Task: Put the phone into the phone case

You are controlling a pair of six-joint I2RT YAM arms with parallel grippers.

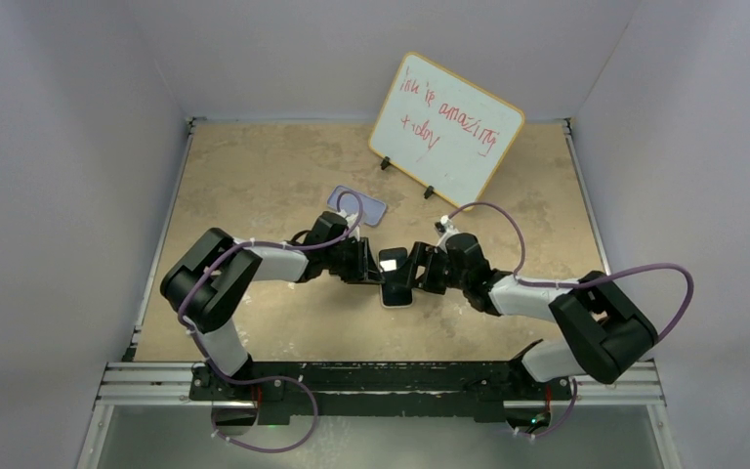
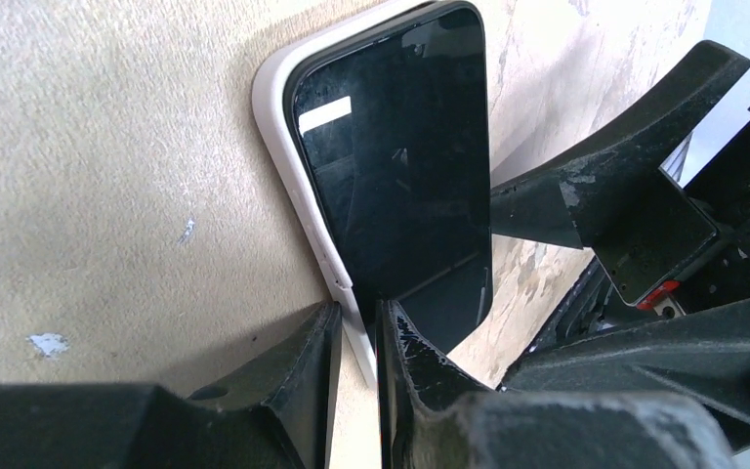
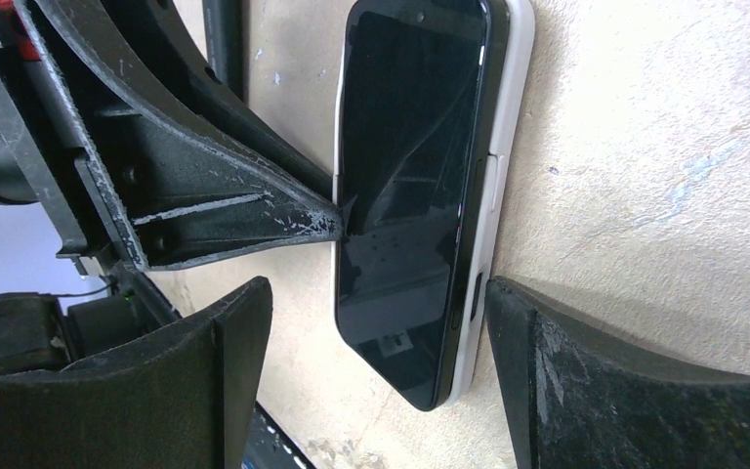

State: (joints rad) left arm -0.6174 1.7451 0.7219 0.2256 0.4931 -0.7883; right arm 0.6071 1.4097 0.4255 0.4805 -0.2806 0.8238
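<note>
Phone [image 1: 395,280] sits mid-frame, long axis running up the picture; my left gripper [image 2: 359,318] pinches the case's pale edge, right gripper [image 3: 376,293] spread wide around it; phone case [image 1: 375,208] lies under the phone, between the grippers

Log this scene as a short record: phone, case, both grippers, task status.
phone: on the table, screen showing, between both grippers
phone case: under the phone, between both grippers, partly hidden
left gripper: shut on the case's pale edge
right gripper: open, fingers astride the phone
whiteboard: propped at the back, red writing
status: phone not yet in the case
</note>
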